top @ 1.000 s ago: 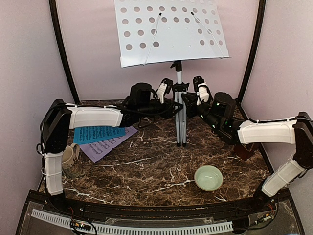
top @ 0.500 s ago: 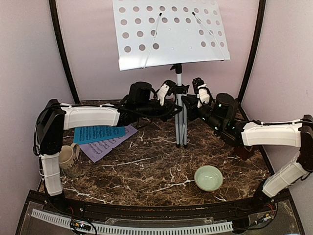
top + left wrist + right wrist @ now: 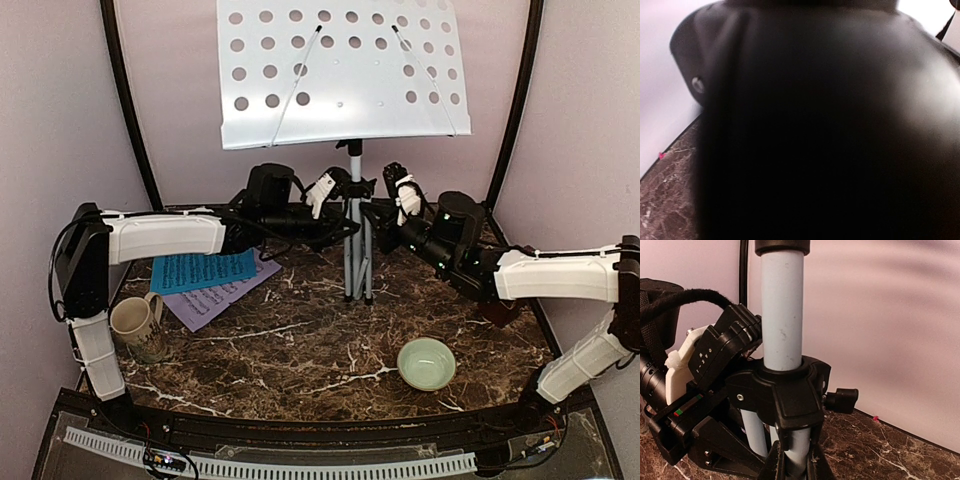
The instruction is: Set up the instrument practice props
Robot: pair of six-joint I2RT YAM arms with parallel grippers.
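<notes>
The silver-white music stand (image 3: 352,235) stands at the back middle with its legs folded together, and its perforated desk (image 3: 340,75) is up top. My right gripper (image 3: 388,200) is shut on a pale tube of the stand just under its black collar (image 3: 785,390); the right wrist view shows the gripper (image 3: 794,467) closed round the tube. My left gripper (image 3: 328,190) is at the folded legs just below the collar; its grip is hidden. The blue sheet (image 3: 203,270) lies on the lilac sheet (image 3: 215,298) at left. The reddish-brown metronome (image 3: 503,307) is mostly hidden under my right forearm.
A beige mug (image 3: 133,322) stands at the front left beside my left arm's base. A pale green bowl (image 3: 427,362) sits front right. Pink walls close in the back and sides. The left wrist view is filled by a dark surface.
The stand has shifted left along the back together with both grippers. The left arm has drawn back leftward and the right arm has stretched further out.
</notes>
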